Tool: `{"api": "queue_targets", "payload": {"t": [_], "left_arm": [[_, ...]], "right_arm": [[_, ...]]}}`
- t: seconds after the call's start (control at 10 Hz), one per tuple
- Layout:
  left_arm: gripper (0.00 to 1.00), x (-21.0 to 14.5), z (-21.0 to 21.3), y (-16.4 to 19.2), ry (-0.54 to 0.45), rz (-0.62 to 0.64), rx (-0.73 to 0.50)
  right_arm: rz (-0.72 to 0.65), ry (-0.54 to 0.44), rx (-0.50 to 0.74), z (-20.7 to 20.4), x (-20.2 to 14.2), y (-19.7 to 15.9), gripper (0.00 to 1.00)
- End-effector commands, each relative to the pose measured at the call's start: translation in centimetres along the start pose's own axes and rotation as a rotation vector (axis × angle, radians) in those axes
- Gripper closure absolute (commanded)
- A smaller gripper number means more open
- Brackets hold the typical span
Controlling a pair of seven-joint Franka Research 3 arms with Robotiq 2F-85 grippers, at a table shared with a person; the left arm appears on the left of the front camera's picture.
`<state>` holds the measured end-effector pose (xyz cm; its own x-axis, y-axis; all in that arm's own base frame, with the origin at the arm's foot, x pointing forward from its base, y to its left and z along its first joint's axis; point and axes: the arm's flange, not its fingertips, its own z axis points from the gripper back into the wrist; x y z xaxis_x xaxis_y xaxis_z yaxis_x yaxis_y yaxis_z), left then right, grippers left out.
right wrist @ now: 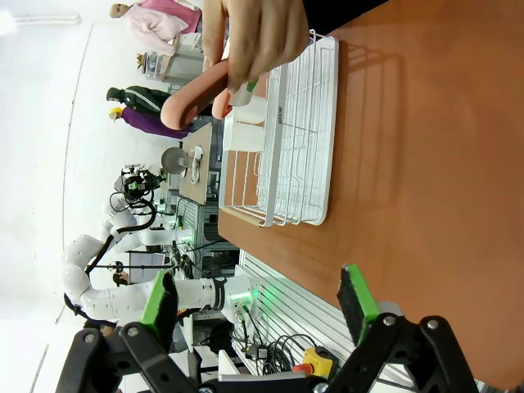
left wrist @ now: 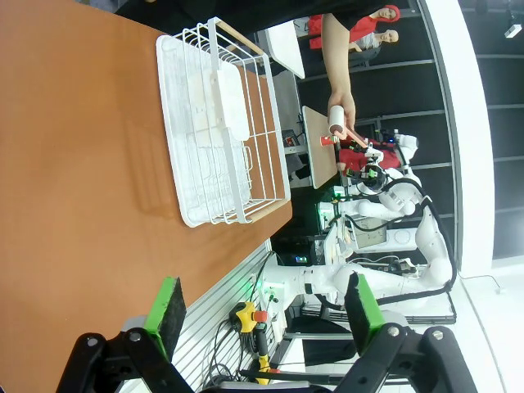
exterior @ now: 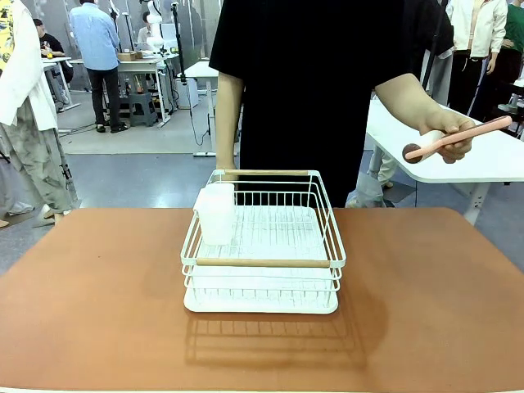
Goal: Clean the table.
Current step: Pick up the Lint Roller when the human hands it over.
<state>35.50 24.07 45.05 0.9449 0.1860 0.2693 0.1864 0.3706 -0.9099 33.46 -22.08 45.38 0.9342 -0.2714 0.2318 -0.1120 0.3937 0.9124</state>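
Front view: the reddish-brown bench (exterior: 98, 311) runs the full width of the near scene, from the bottom edge up to its far edge at about mid-height. A white wire rack (exterior: 262, 263) with two wooden bars stands near the bench's middle. A white cup (exterior: 217, 213) stands upright in the rack's 10 o'clock corner. At 12 o'clock from the rack, a person in a black shirt stands at the far edge. At 2 o'clock, the person's hand (exterior: 446, 131) is raised above a white table (exterior: 491, 155) beyond the bench. It grips a pink-handled tool (exterior: 471, 133) with a dark round end.

Left wrist view: the left end effector (left wrist: 264, 309) rises from 6 o'clock with its green pads spread wide apart and nothing between them. The bench (left wrist: 74, 164) fills the 9 o'clock side. The rack (left wrist: 268, 210) lies toward 12 o'clock, and the hand (left wrist: 340, 106) with the tool (left wrist: 336, 123) is past it.

Right wrist view: the right end effector (right wrist: 258, 296) is also spread and empty. The bench (right wrist: 442, 164) lies at 3 o'clock and the rack (right wrist: 327, 147) at about 12 o'clock. The hand (right wrist: 254, 33) holds the tool (right wrist: 196, 94) at 11 o'clock.
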Motion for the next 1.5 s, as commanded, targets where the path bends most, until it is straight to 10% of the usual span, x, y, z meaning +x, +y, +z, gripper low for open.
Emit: {"api": "queue_targets", "payload": {"t": [0.0,0.6,1.4], "left_arm": [[0.0,-0.3,0.2,0.0,0.001,-0.006,-0.012],[0.0,-0.3,0.2,0.0,0.001,-0.006,-0.012],[0.0,-0.3,0.2,0.0,0.001,-0.006,-0.012]], "right_arm": [[-0.078,-0.069,-0.08,-1.0,-0.5,3.3,0.0],[-0.45,-0.258,-0.257,-5.4,0.3,12.5,0.0],[-0.485,-0.321,-0.313,-11.8,4.6,12.6,0.0]]}}
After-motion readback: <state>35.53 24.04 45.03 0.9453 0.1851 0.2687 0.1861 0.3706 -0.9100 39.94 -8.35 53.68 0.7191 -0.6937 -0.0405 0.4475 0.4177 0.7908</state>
